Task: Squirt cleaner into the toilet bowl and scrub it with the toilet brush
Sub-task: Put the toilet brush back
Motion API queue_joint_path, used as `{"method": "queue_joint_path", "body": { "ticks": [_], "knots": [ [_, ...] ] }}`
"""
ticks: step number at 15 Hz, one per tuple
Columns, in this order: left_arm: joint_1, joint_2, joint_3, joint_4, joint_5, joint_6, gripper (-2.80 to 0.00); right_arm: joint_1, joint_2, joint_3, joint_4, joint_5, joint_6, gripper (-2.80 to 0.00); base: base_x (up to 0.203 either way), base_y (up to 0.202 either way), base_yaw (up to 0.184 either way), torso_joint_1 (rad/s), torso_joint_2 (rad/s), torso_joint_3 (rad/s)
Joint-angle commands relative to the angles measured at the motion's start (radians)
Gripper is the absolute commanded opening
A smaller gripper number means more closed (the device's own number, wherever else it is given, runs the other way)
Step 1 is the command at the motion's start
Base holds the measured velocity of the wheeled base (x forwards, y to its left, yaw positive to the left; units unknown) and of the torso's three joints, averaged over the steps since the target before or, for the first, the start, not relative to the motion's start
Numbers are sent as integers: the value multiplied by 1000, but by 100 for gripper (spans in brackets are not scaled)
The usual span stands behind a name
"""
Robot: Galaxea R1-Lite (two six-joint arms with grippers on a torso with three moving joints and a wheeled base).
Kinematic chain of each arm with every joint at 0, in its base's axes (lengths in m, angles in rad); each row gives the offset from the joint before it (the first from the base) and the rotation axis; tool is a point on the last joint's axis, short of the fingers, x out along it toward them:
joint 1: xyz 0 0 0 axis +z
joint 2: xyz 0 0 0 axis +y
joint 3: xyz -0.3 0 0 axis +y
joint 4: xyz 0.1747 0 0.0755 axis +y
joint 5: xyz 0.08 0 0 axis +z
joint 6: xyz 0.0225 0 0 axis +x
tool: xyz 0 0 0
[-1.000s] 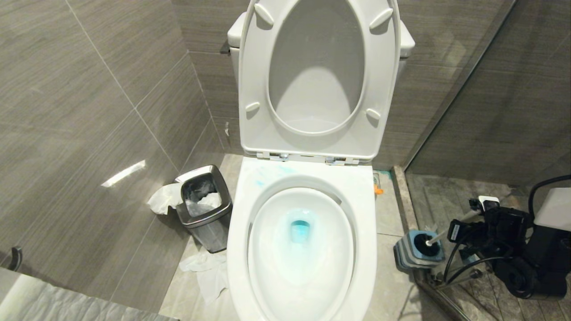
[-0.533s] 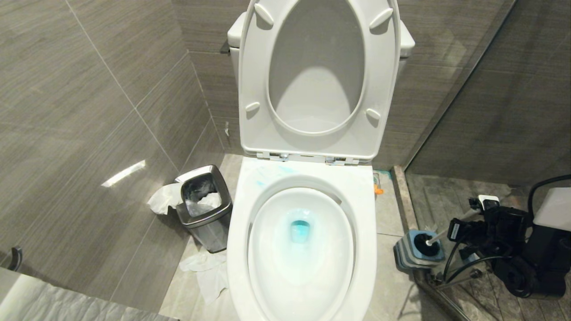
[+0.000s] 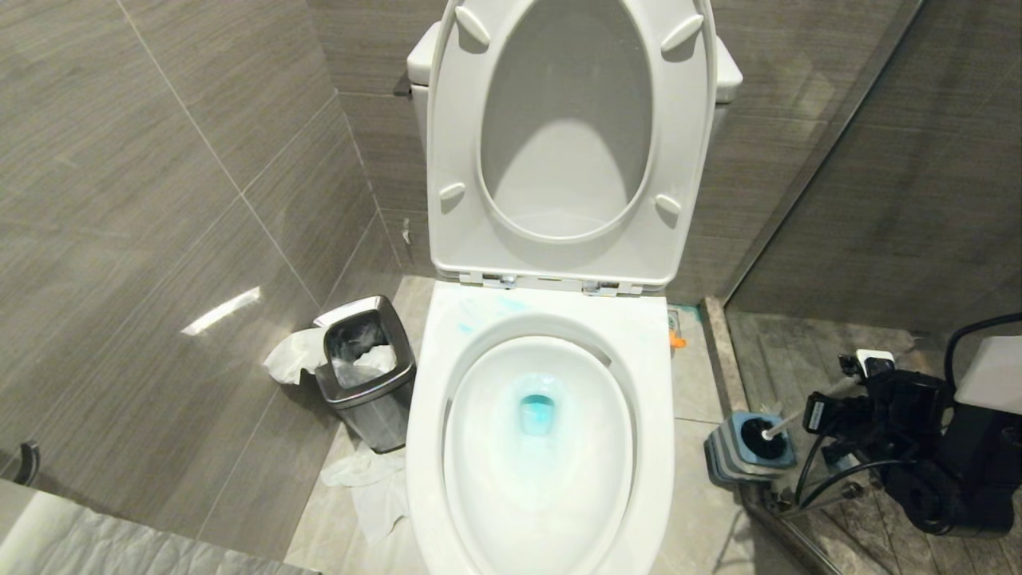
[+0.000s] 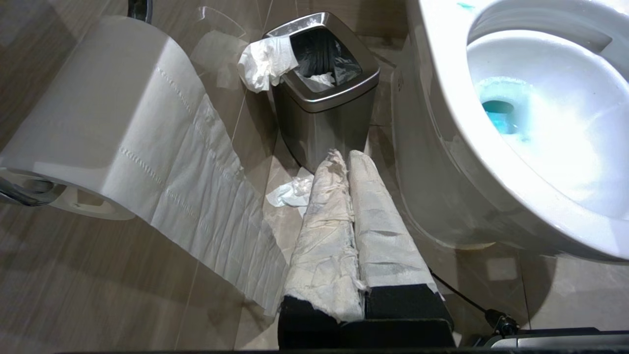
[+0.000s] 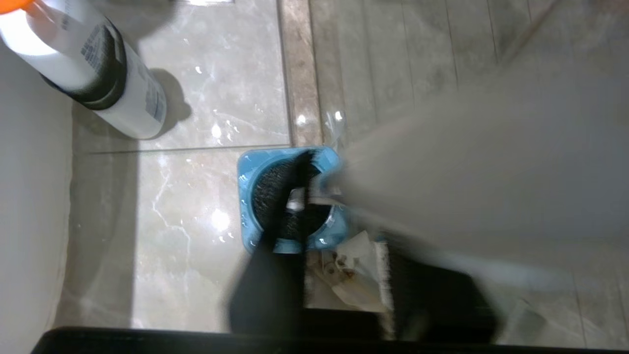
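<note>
Nothing shifted: right gripper (image 3: 838,395) stayed at the toilet brush (image 3: 786,423) handle, grip unclear; left gripper (image 4: 346,162) pressed together; cleaner (image 3: 536,414) pooled in the toilet bowl (image 3: 651,447)

The toilet bowl (image 3: 543,447) ran off the lower edge of the head view. The toilet brush (image 3: 786,422) handle vanished behind the right gripper (image 3: 858,399), whose jaws could not be read. A white bottle (image 5: 93,69) was cropped at the right wrist view's upper left.

No legible text anywhere.
</note>
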Motion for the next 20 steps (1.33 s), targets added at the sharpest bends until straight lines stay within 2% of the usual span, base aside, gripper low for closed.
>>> {"method": "queue_joint_path", "body": {
  "ticks": [1, 6, 11, 15, 20],
  "knots": [
    [0, 2, 2, 0, 0, 1, -280, 1, -5, -3, -8, 2, 3, 0, 0, 0, 0, 0, 0, 0],
    [0, 1, 2, 0, 0, -1, -280, 1, -31, 31, -8, 7, 8, 0, 0, 0, 0, 0, 0, 0],
    [0, 2, 2, 2, 0, -1, -280, 5, -145, 202, -8, 29, 3, 0, 0, 0, 0, 0, 0, 0],
    [0, 2, 2, 1, 2, -3, -280, 5, -273, 329, -8, 39, -3, 0, 0, 0, 0, 0, 0, 0],
    [0, 2, 2, 0, 3, -8, -280, 6, -505, 420, 27, 92, -58, 0, 0, 0, 0, 0, 0, 0]
  ]
}}
